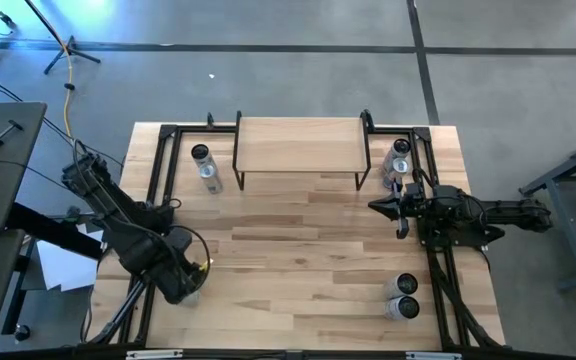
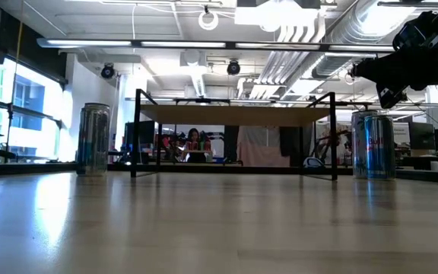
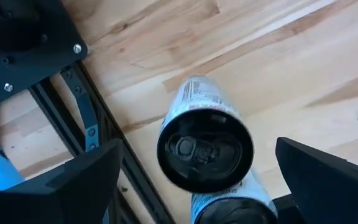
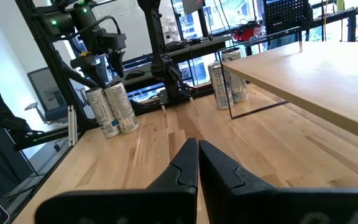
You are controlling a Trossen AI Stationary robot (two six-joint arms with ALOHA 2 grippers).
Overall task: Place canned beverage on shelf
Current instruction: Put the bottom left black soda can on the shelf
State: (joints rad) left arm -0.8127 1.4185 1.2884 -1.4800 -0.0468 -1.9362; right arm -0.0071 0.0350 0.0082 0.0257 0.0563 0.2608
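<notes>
I am looking down on a wooden table [image 1: 298, 260] with a black frame along its edges. The shelf [image 1: 299, 146], a small light-wood board on thin black legs, stands at the far middle of the table, and nothing rests on top of it.

Two cans [image 1: 204, 167] stand just to the shelf's left, and two more cans [image 1: 398, 160] stand just to its right. Another pair of cans [image 1: 404, 298] stands at the near right of the table.

My left gripper [image 3: 197, 180] hangs over the near left corner of the table, pointing down. Its fingers [image 3: 82, 180] are spread wide, one on each side of a can [image 3: 205, 149] seen from above through the wrist camera, with a second can [image 3: 229, 208] right beside it. The fingers do not touch either can.

My right gripper [image 1: 383, 207] hovers above the table's right side, near the cans at the shelf's right end, and points toward the middle of the table. Its fingers [image 4: 182, 165] are pressed together with nothing between them. In the level view the right arm [image 2: 417, 53] hangs high, well above the cans.
</notes>
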